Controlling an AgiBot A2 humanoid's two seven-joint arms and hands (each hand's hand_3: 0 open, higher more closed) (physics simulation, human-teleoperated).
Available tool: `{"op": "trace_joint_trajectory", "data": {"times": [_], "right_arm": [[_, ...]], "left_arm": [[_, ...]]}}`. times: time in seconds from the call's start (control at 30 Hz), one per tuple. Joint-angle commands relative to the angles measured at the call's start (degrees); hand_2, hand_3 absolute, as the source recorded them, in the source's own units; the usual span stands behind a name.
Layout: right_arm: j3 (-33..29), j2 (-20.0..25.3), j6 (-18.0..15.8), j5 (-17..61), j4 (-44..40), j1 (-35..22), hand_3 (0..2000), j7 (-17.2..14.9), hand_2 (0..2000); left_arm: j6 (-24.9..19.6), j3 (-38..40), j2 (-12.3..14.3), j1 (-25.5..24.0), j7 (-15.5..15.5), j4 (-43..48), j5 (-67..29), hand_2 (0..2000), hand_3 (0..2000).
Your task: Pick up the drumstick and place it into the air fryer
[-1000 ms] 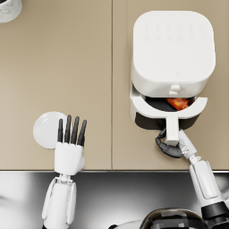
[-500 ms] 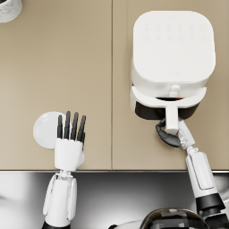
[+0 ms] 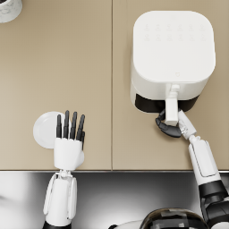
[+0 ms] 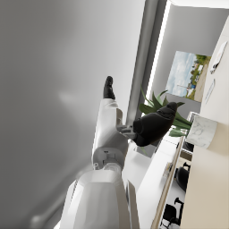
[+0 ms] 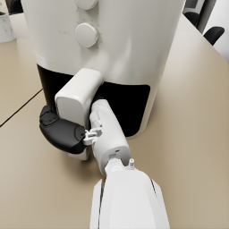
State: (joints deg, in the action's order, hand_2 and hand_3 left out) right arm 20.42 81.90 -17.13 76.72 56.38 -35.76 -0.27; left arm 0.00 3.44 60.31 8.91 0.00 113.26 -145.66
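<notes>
The white air fryer [image 3: 172, 53] stands at the back right of the beige table, its drawer pushed in flush. No drumstick shows in any view; the drawer hides its inside. My right hand [image 3: 169, 128] curls around the drawer handle [image 3: 171, 107] from below and the side. The right wrist view shows the dark fingers of the right hand [image 5: 60, 132] wrapped on the handle [image 5: 76, 98] in front of the air fryer [image 5: 120, 40]. My left hand [image 3: 69, 138] hovers with straight fingers over a bare white plate [image 3: 44, 129], holding nothing; the left hand [image 4: 147, 127] also shows in the left wrist view.
A marbled plant pot stands at the table's far left corner, also seen as a plant pot in the left wrist view. The table's front edge [image 3: 112, 170] runs just beyond my forearms, with a steel surface below it.
The drawer stood open with the drumstick visible inside; my right hand has pushed it in by the handle until it closed. The left hand has stayed over the plate.
</notes>
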Motion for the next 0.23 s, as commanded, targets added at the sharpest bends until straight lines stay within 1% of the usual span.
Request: {"op": "trace_joint_trajectory", "data": {"times": [0.03, 0.23], "right_arm": [[-0.01, 0.0, -0.08, 0.0, -0.02, 0.0, 2000, -0.03, 2000], [-0.03, -0.02, -0.3, -0.02, -0.1, -0.05, 2000, 0.06, 2000]], "left_arm": [[0.0, 0.0, 0.0, 0.0, 0.0, 0.0, 0.0, 0, 0], [0.0, -0.01, 0.01, 0.0, 0.0, -0.01, 0.0, 0, 0]]}}
